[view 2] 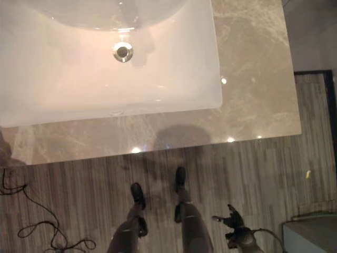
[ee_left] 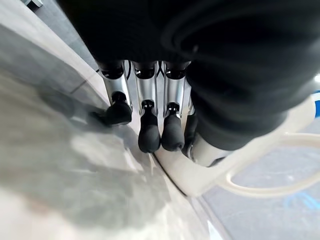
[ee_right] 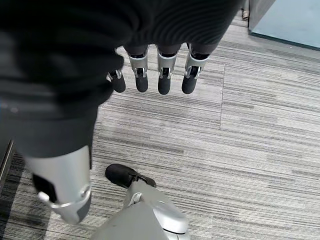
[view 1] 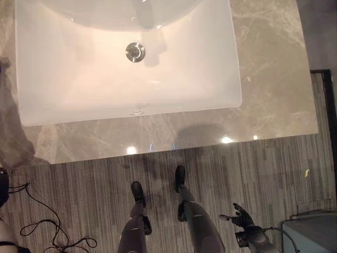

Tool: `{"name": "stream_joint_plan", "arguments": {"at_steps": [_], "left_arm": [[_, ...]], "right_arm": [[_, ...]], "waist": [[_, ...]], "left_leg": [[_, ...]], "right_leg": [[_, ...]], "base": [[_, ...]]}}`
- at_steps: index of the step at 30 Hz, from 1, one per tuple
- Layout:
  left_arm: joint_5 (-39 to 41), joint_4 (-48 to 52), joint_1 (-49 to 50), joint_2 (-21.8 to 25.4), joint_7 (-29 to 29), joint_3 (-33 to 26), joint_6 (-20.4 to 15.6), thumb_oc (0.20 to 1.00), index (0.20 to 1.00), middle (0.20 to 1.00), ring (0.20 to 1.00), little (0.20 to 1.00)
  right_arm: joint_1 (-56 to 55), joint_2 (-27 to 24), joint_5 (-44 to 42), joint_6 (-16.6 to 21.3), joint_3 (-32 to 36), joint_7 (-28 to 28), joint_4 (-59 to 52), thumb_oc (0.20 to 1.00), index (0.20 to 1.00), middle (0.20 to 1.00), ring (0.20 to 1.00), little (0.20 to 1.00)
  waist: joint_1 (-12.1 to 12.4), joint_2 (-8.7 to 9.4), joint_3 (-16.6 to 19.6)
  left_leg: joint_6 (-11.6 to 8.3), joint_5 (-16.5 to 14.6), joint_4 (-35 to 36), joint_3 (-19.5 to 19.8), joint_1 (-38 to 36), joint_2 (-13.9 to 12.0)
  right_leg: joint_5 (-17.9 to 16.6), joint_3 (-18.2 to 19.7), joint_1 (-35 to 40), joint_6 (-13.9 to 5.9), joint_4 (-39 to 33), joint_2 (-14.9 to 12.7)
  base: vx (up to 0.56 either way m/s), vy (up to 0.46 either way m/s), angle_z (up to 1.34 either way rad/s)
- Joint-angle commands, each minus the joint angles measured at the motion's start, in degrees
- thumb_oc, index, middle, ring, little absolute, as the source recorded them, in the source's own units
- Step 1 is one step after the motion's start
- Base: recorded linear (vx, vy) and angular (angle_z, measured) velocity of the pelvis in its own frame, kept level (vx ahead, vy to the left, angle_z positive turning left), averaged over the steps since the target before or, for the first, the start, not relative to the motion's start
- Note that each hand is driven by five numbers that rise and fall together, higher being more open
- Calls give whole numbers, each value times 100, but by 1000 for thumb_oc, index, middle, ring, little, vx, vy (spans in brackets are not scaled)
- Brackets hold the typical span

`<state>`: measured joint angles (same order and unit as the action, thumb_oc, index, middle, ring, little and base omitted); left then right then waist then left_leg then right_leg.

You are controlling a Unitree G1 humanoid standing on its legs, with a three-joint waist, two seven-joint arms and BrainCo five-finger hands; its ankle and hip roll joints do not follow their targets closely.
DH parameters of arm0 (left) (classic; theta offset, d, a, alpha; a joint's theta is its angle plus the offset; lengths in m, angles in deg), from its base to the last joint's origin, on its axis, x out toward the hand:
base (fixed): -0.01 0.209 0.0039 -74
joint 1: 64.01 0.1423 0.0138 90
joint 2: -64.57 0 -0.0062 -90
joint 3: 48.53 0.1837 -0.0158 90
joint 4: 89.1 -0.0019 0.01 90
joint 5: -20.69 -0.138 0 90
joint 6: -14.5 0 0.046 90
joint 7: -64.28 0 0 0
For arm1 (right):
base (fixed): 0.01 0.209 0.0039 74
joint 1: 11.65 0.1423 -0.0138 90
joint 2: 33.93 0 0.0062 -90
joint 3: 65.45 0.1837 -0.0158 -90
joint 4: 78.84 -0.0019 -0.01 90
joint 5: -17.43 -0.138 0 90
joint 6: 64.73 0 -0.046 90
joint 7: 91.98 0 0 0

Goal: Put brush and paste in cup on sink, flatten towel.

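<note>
White sink (view 1: 63, 100), marble counter (view 1: 274, 95), no legible writing

Dim warm light; glare spots on countertop (view 1: 158, 142).

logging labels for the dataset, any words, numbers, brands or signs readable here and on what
None can be read.
The white sink, its drain and the marble counter carry no print.
The pale curved thing by the left hand is unmarked too.
The right hand hangs over plain striped floor.
</note>
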<state>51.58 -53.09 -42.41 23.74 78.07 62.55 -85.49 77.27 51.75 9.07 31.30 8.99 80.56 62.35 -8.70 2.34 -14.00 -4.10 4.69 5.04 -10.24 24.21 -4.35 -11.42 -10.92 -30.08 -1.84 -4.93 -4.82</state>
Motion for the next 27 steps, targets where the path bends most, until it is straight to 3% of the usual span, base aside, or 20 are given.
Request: {"name": "stream_joint_plan", "arguments": {"at_steps": [1, 4, 5, 11, 12, 13, 22, 27], "left_arm": [[-145, -342, -55, -172, -109, 309, 73, 200, 200, 200, 200, 200], [-239, -327, -64, -217, -74, 295, 54, 200, 200, 200, 200, 200], [-272, -325, -79, -249, -41, 302, 48, 200, 200, 200, 200, 200], [-361, -711, -583, -385, 170, 465, 67, 200, 200, 200, 200, 200], [-379, -753, -652, -386, 196, 494, 68, 200, 200, 200, 200, 200], [-426, -794, -723, -399, 213, 542, 81, 200, 200, 200, 200, 200], [-466, -1282, -1404, -247, 440, 753, 105, 200, 200, 200, 200, 200], [-412, -1134, -1235, -352, 539, 604, 53, 200, 200, 200, 200, 200]], "right_arm": [[-79, -126, -135, 28, -53, -87, -50, 1000, 1000, 1000, 1000, 1000], [-145, -100, -143, 53, -20, -101, -27, 1000, 1000, 1000, 1000, 1000], [-142, -99, -166, 55, -18, -108, 26, 1000, 1000, 1000, 1000, 1000], [-156, -74, -276, 80, 4, -141, 272, 1000, 1000, 1000, 1000, 1000], [-166, -74, -294, 89, 17, -134, 278, 1000, 1000, 1000, 1000, 1000], [-180, -85, -297, 93, 19, -139, 295, 1000, 1000, 1000, 1000, 1000], [-172, -119, -394, 134, 28, -142, 502, 1000, 1000, 1000, 1000, 1000], [-193, -80, -372, 125, 22, -149, 495, 1000, 1000, 1000, 1000, 1000]], "waist": [[-217, -54, -105], [-243, -46, -96], [-239, -72, -66], [-307, -75, 18], [-330, -40, -5], [-328, -73, 36], [-403, -73, 100], [-387, -66, 132]], "left_leg": [[46, 210, -4, 122, 27, -7], [46, 213, -4, 113, 52, -12], [8, 39, -4, 169, -17, -28], [7, 3, -4, 134, 20, -41], [41, 179, -4, 66, 95, -24], [7, 0, -4, 124, 35, -42], [17, -12, -4, 83, 138, -59], [39, -39, -4, 101, 125, -50]], "right_leg": [[-149, 608, 506, -725, -7, -158], [-166, 610, 478, -733, -7, -148], [-50, 643, 543, -782, -7, -130], [-63, 684, 465, -793, -7, -117], [-196, 656, 386, -744, -7, -137], [-69, 695, 436, -797, -7, -116], [-132, 807, 292, -833, -7, -94], [-86, 802, 306, -832, -7, -99]], "base": [[0, 0, 0], [32, -1, 0], [95, 10, 0], [11, -1, -1], [0, 0, 0], [18, 5, -6], [28, 16, -9], [3, 3, -1]]}}
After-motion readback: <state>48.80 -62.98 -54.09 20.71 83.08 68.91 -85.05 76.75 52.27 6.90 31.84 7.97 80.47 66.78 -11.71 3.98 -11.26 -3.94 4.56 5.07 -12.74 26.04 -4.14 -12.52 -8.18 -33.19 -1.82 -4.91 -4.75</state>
